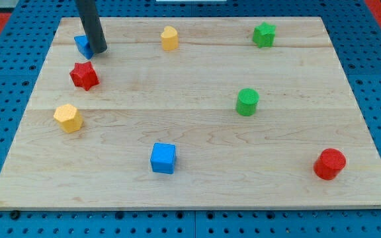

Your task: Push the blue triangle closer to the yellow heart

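Observation:
The blue triangle point(81, 45) lies near the board's top left, partly hidden behind my rod. My tip point(98, 50) rests at the triangle's right side, touching or nearly touching it. The yellow heart point(169, 38) stands near the top edge, well to the right of the tip and the triangle.
A red star point(84, 76) sits just below the blue triangle. A yellow hexagon point(67, 118) is at the left, a blue cube point(163, 158) at bottom centre, a green star point(264, 34) at top right, a green cylinder point(247, 102) at mid right, a red cylinder point(329, 164) at bottom right.

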